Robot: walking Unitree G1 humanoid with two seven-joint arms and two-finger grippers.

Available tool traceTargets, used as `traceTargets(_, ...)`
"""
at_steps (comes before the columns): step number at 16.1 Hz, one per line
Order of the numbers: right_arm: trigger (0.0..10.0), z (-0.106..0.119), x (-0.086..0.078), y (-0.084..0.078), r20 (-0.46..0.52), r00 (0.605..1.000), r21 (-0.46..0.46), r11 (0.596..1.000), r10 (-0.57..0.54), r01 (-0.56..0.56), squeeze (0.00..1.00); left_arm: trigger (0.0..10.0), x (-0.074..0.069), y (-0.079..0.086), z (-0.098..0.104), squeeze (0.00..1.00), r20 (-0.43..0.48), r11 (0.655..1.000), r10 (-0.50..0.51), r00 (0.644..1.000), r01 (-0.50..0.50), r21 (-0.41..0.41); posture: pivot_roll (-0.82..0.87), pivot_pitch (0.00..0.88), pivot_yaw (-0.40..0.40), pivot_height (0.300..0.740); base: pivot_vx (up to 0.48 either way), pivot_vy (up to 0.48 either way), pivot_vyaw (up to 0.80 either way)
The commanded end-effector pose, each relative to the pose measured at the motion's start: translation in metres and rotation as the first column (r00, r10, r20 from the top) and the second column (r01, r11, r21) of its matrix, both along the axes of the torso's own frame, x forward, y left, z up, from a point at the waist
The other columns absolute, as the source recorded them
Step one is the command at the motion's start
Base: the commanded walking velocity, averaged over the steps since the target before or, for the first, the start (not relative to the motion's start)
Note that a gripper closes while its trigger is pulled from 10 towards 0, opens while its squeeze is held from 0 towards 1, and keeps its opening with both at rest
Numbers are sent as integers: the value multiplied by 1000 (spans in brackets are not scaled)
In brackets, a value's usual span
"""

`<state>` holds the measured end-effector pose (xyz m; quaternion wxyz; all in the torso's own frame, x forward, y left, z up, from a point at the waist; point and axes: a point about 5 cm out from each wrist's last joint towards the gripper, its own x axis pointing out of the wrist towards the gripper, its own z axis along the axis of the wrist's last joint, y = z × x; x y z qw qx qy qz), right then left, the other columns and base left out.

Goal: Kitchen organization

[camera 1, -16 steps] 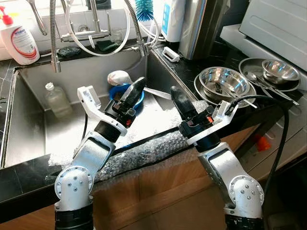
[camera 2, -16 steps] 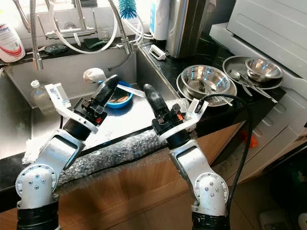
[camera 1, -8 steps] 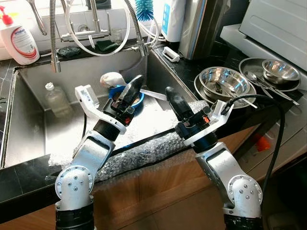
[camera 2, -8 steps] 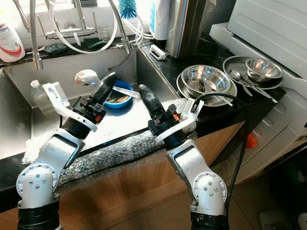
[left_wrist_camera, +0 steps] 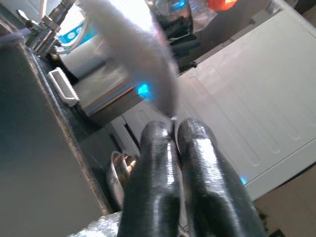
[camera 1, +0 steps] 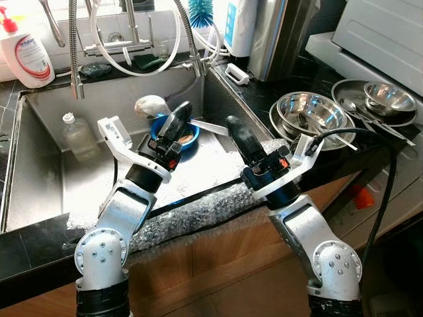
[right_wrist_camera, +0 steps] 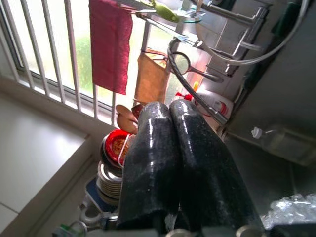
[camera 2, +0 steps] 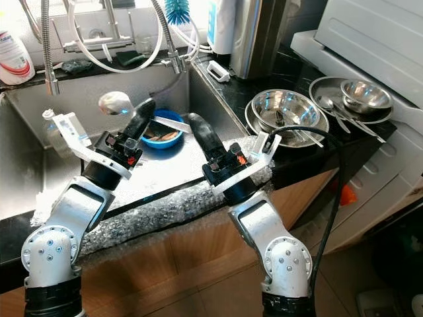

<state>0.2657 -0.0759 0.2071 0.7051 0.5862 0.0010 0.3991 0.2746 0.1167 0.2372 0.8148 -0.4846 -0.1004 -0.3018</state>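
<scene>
Over the last second both arms have shifted toward the upper left of the frame, deeper over the sink (camera 1: 39, 165). The left gripper (camera 1: 180, 113) is clamped on a white spoon (camera 1: 151, 105) above the blue bowl (camera 1: 173, 129). The right gripper (camera 1: 232, 127) is closed and empty. Judgement: spoon transfer under way.

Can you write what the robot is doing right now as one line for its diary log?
left pincer: shut on white spoon, over sink | right pincer: shut, empty | blue bowl: in sink
</scene>
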Motion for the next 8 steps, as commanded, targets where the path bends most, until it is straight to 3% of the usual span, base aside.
traceTargets(1,10000,-15,-19,17,-56,997,60,997,48,-45,0,0,0,1,4,0,12,1000,16,1000,-16,-2,20,82,-39,740,0,0,0)
traceTargets(2,10000,-15,-19,17,-56,997,61,997,48,-45,0,0,1,2,5,0,12,1000,21,1000,-21,-6,22,81,-39,740,0,0,0)
traceTargets(3,10000,-15,-19,17,-55,997,62,997,48,-45,239,0,1,4,5,0,11,999,29,1000,-29,-20,22,81,-39,740,0,0,0)
traceTargets(4,10000,-15,-19,17,-54,997,59,997,47,-44,1000,0,3,9,7,0,9,998,54,998,-54,-41,24,80,-39,740,0,0,0)
traceTargets(8,10000,-17,-19,18,-58,997,55,998,45,-42,1000,0,8,23,10,0,-5,985,116,993,-116,-126,21,75,-40,740,0,0,0)
